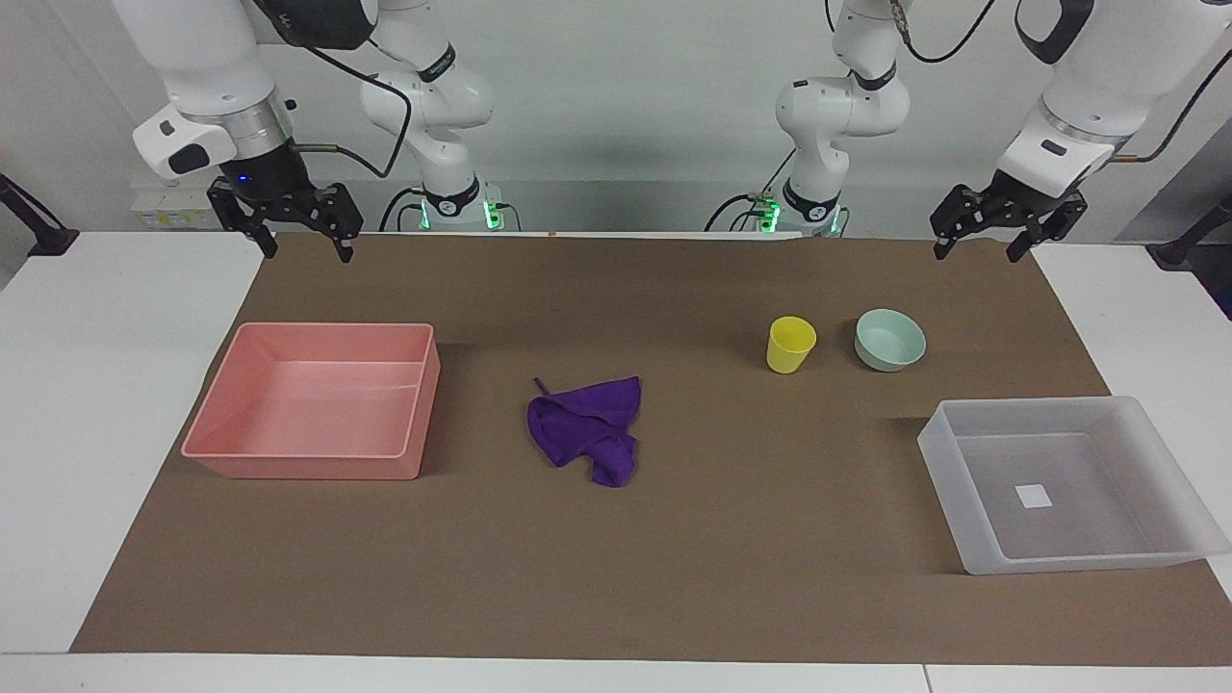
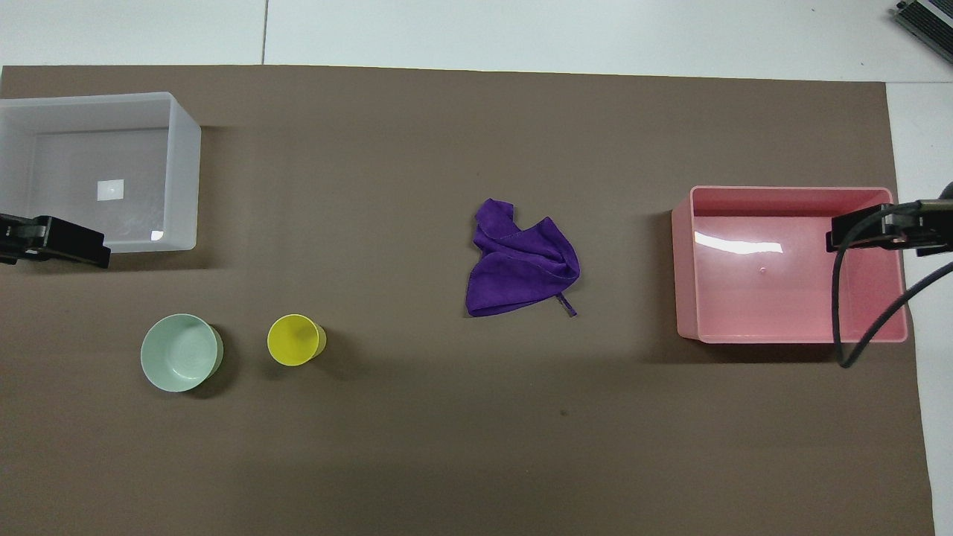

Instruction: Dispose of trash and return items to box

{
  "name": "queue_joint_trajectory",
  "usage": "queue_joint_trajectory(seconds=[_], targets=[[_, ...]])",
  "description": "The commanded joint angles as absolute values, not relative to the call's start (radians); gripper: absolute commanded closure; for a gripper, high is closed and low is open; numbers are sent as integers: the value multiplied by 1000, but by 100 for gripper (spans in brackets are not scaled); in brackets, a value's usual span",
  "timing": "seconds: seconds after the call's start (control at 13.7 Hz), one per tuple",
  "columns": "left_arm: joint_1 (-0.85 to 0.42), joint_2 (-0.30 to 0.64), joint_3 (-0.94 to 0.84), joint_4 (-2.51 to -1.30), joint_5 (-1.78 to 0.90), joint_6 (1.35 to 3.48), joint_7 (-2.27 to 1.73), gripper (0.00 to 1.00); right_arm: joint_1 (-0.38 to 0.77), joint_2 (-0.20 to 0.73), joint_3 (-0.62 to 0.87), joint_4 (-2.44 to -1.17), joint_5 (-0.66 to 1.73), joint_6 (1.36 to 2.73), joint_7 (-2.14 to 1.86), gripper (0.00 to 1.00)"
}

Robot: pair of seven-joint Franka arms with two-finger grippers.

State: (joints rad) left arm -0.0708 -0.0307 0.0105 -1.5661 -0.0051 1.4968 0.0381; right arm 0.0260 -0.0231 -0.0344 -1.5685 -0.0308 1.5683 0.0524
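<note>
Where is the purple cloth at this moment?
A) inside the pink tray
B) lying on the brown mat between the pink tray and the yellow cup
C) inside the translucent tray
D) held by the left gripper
B: the purple cloth lies crumpled on the brown mat, between the pink tray and the yellow cup; the left gripper and the right gripper hang open, holding nothing.
</note>
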Motion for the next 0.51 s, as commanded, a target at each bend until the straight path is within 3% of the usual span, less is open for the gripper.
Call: queue_joint_trajectory(seconds=[0.0,0.44], targets=[[-69,-61,9,-1597,8,1503,22,0,21,-26,-31,-1568,-29,1563,48,0],[-67,-52,20,-1591,8,1494,35,0,21,-29,-31,-1575,-31,1560,44,0]])
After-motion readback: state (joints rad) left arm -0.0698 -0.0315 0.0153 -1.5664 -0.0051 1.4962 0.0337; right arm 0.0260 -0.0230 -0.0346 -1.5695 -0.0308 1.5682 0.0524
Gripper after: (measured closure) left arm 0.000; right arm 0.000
